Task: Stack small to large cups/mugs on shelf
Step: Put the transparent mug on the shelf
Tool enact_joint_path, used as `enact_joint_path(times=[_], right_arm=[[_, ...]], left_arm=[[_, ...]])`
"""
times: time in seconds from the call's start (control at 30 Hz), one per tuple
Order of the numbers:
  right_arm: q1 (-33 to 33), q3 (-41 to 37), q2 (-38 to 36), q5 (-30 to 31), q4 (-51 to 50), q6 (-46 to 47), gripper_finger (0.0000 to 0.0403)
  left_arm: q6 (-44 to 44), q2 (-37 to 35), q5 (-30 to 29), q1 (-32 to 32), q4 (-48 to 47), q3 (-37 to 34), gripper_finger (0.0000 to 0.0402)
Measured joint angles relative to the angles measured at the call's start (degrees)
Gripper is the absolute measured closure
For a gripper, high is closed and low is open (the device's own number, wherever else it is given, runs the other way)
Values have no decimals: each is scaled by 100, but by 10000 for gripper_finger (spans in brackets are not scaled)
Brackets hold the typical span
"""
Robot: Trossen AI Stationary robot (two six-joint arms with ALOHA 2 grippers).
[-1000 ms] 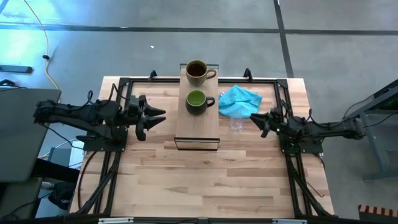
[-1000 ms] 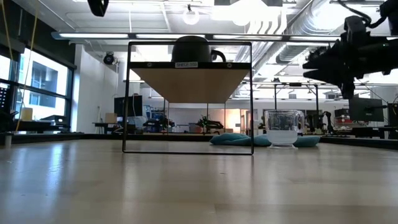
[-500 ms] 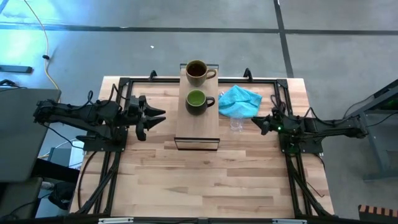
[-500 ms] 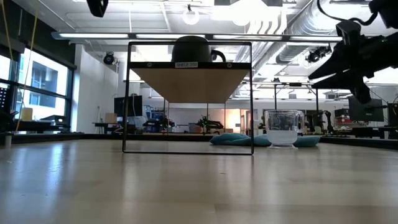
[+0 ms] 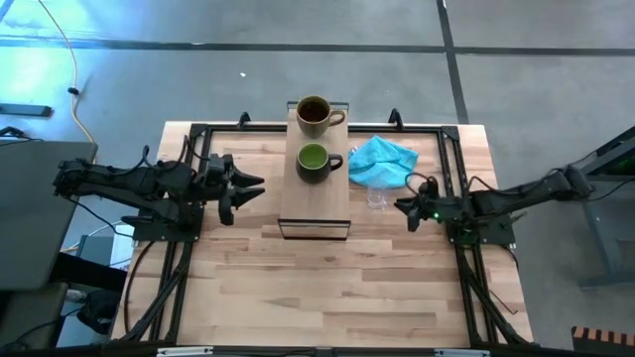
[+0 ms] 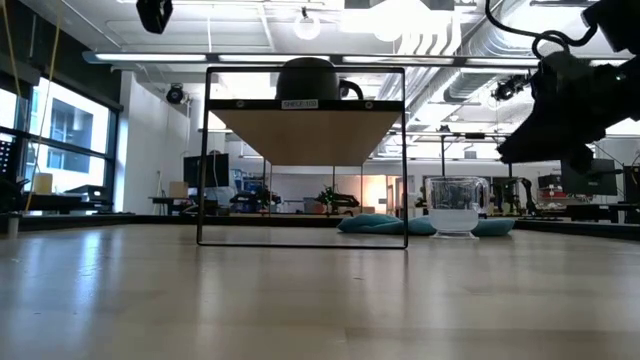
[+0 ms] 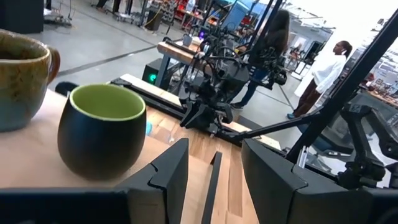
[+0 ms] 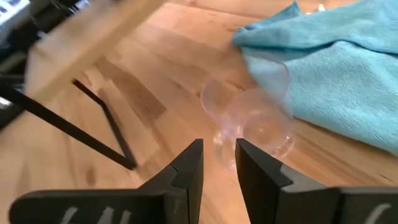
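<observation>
Right of centre in the high view, the right tool (image 5: pixel 405 208) hung just beside the glass cup (image 5: pixel 377 198), fingers apart and holding nothing; its wrist view showed the gap between them looking narrower than the cup. That was the danger as I judged it: a push forward at that spread could knock the light glass over or shove it under the cloth (image 5: pixel 383 160), whose edge lay against it. Clear glass is slick too, so a pinch on the rim might squirt it out.

Left of centre, the left tool (image 5: pixel 246 188) waited beside the shelf (image 5: pixel 315 213), fingers spread, empty.

On the shelf, upper centre of the frame, sat the brown mug (image 5: pixel 315 114) and below it the green mug (image 5: pixel 315 162), apart from each other, both upright. The glass stood on the bench (image 5: pixel 317 288), right of the shelf.

Count: two mugs, one glass cup, one cloth, one shelf, two tools.
</observation>
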Motion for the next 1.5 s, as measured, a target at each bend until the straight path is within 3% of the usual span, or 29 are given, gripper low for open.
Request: enact_joint_path(times=[0.4,0.6,0.7,0.87,0.97,1.03,1.23,1.5], right_arm=[[756,0,1186,806,561,224,321],[784,17,1170,968,986,253,321],[719,228,1065,993,906,-429,321],[359,693,1032,847,637,-2538,321],[-62,1027,1032,788,40,-2796,321],[-458,1208,1032,468,-400,-2678,321],[-1721,1387,1035,-1301,-684,-2585,321],[-3001,1674,1141,-2701,-670,-3048,321]], left_arm=[[-61,0,1,0,-64,0,264],[-60,0,1,7,-80,0,264],[-58,0,1,7,-80,0,263],[-57,0,1,7,-80,0,264],[-97,0,3,7,-80,0,263],[-134,0,3,6,-83,0,263],[-180,0,5,4,-85,0,263],[-246,0,5,7,-85,0,263]])
